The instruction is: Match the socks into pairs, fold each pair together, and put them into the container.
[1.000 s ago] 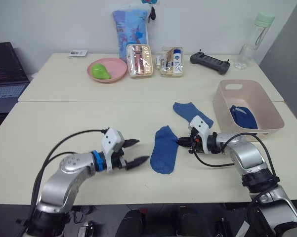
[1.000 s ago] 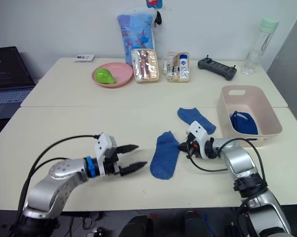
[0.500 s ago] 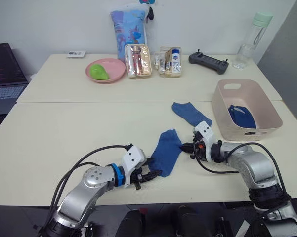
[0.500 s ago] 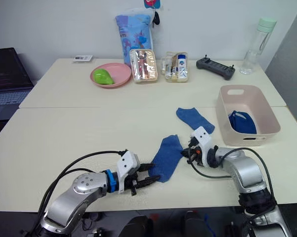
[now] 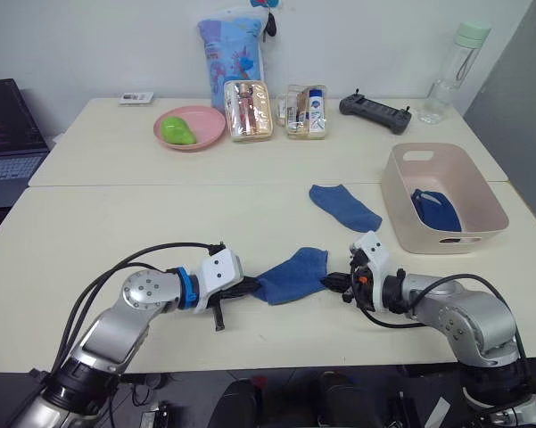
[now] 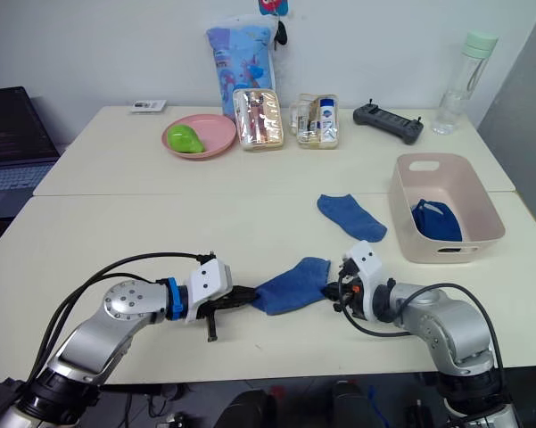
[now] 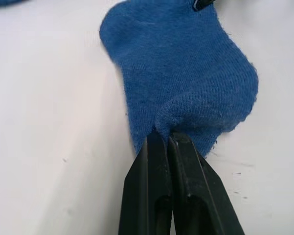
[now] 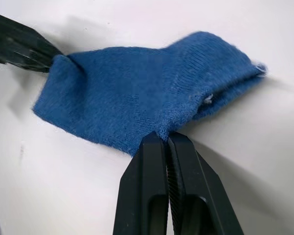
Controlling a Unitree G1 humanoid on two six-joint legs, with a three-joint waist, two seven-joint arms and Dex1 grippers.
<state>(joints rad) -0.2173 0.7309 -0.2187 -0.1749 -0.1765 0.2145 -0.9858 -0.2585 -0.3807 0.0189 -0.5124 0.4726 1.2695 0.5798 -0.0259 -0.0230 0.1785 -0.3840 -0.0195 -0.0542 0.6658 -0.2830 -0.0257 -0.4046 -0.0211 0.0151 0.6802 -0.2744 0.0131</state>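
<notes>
Table [image 5: 160, 223]: cream top, white wall behind.
Head views: medium-blue sock [image 5: 290, 275] lies near the front edge, stretched between both grippers; second sock [image 5: 343, 206] flat beside the pink container [image 5: 441, 234], which holds a dark blue sock [image 5: 437, 212].
Left wrist view: left gripper [image 7: 167, 139] pinched closed on one end of the medium-blue sock.
Right wrist view: right gripper [image 8: 166, 138] clamped closed on its other edge.

3 blue socks: 1 sock [image 5: 292, 275] pinched between the left end effector [image 5: 243, 287] and right end effector [image 5: 336, 279], 1 flat sock [image 5: 343, 206] beyond the right end effector, 1 dark sock [image 5: 439, 211] inside the 1 pink container [image 5: 410, 209]. 2 clear pouches [image 5: 251, 111], 1 plate [image 5: 205, 132], 1 bottle [image 5: 451, 71].
</notes>
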